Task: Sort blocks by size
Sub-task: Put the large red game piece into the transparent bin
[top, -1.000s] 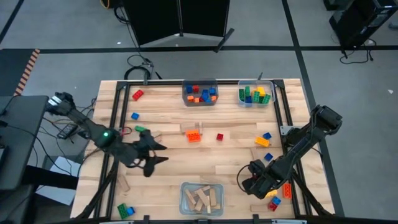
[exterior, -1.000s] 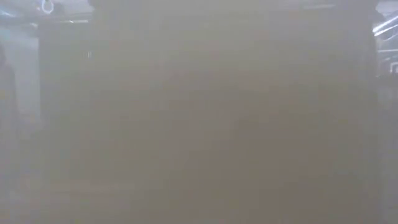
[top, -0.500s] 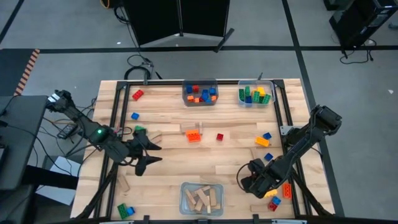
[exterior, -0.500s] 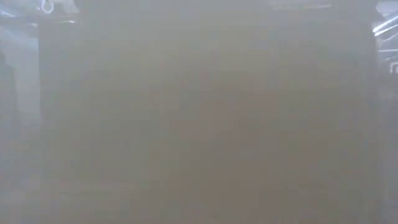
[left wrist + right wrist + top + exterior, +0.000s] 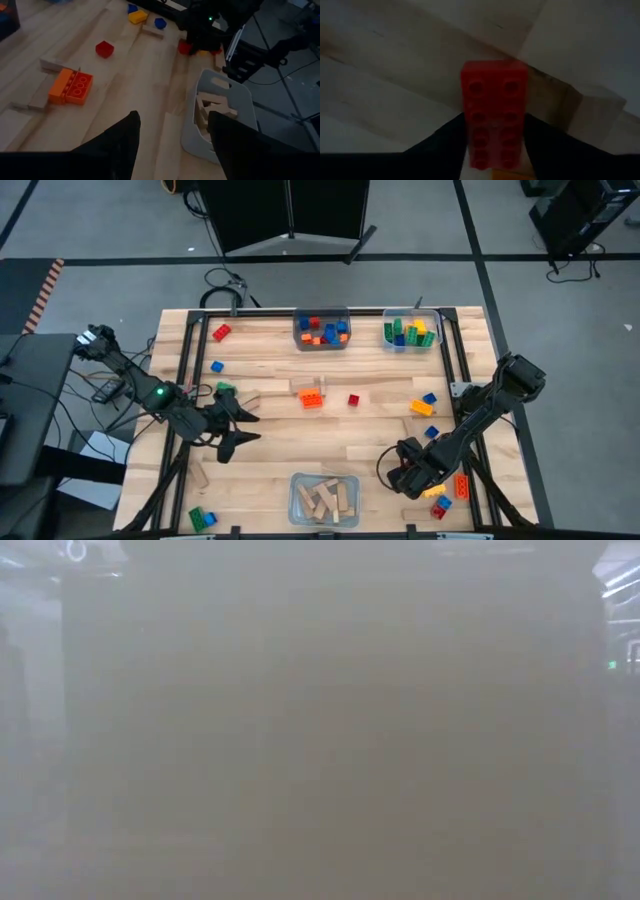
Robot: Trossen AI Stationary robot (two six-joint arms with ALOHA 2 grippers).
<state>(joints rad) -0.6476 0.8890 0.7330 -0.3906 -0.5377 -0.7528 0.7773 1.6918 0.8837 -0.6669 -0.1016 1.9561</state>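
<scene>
At the table's near right, my right gripper (image 5: 410,478) points down over a long red studded brick (image 5: 494,95). The brick lies flat on the wood, and the gripper (image 5: 494,122) is open with one finger beside each of its long sides. In the high view the hand hides this brick. Left of the table's centre, my left gripper (image 5: 240,426) hovers open and empty (image 5: 172,140). Loose blocks on the table include an orange brick (image 5: 312,398) and a small red one (image 5: 353,400). The low view is fogged and shows nothing. My right gripper comes from above, pointing down, with a finger (image 5: 451,137) along each long side (image 5: 467,125) of the red brick, at its nearer end. I cannot tell whether the fingers touch the brick. The brick lies flat on the table.
A clear bin of wooden blocks (image 5: 323,498) stands at the near edge. Two bins of coloured bricks (image 5: 321,330) (image 5: 411,332) stand at the far edge. A tan wooden block (image 5: 575,107) lies beside the red brick. More bricks (image 5: 455,488) lie right of my right gripper.
My left gripper has drawn back a little toward the table's left edge, still open and empty, and then held still.
</scene>
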